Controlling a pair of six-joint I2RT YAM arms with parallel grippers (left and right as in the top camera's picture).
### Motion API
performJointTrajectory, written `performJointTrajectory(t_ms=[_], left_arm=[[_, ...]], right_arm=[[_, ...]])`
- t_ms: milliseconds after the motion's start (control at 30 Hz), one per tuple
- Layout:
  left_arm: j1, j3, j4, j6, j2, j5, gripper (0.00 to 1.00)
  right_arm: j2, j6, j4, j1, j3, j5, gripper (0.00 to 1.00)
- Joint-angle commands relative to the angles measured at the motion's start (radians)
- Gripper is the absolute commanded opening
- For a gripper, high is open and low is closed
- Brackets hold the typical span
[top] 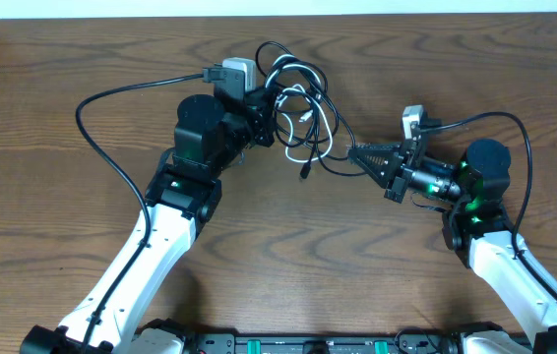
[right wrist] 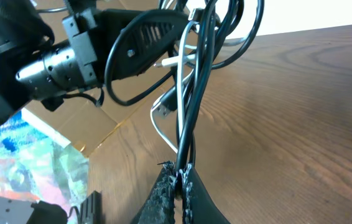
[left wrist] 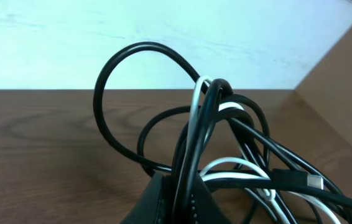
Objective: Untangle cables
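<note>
- The cables (top: pixel 300 98) hang in one tangled knot of loops above the far middle of the wooden table (top: pixel 62 69), between the two arms.
- Most strands are black; a white cable (left wrist: pixel 194 109) threads through them, crossing over and under the black loops.
- One black plug end (top: pixel 304 173) hangs out of the near side of the knot, well above the tabletop; the left wrist view shows another small metal-tipped plug (left wrist: pixel 313 182) low on the right.
- The left gripper (top: pixel 273 106) meets the knot from the left, its fingers closed tight with black strands pinched between them and rising in a tall loop above.
- The right gripper (right wrist: pixel 179 179) reaches in from the right, jaws clamped together on a few black strands that run up taut from its tips into the tangle.
</note>
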Motion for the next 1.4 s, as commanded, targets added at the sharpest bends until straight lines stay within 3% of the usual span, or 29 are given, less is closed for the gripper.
performJointTrajectory(t_ms=[0,200,333,400,500,533,633,867,967,1367], left_arm=[[0.013,0.027,0.006,-0.053,0.000,-0.131,0.08],[0.013,0.027,-0.051,-0.146,0.000,-0.233,0.08],[0.013,0.027,-0.040,-0.128,0.000,-0.166,0.08],[0.013,0.027,-0.015,-0.019,0.000,-0.038,0.07],[0.013,0.027,0.007,0.125,0.000,0.163,0.07],[0.013,0.027,0.010,0.181,0.000,0.241,0.08],[0.013,0.027,0.010,0.281,0.000,0.385,0.08],[0.013,0.027,0.010,0.339,0.000,0.417,0.08],[0.013,0.027,0.011,0.387,0.000,0.495,0.07],[0.010,0.027,0.026,0.393,0.000,0.569,0.07]], right_arm=[[-0.005,-0.040,0.003,0.004,0.006,-0.061,0.01],[-0.005,-0.043,0.003,0.004,0.006,-0.060,0.01],[-0.005,-0.042,0.003,0.004,0.006,-0.047,0.01],[-0.005,-0.042,-0.006,0.004,0.006,-0.009,0.02],[-0.005,-0.042,-0.009,0.004,0.006,0.053,0.18],[-0.005,-0.042,-0.008,0.004,0.006,0.089,0.31],[-0.005,-0.042,-0.008,0.001,0.006,0.203,0.44],[-0.005,-0.042,0.000,-0.021,0.006,0.354,0.47],[-0.005,-0.042,0.000,-0.022,0.006,0.389,0.47],[-0.005,-0.106,-0.021,0.028,0.006,0.355,0.56]])
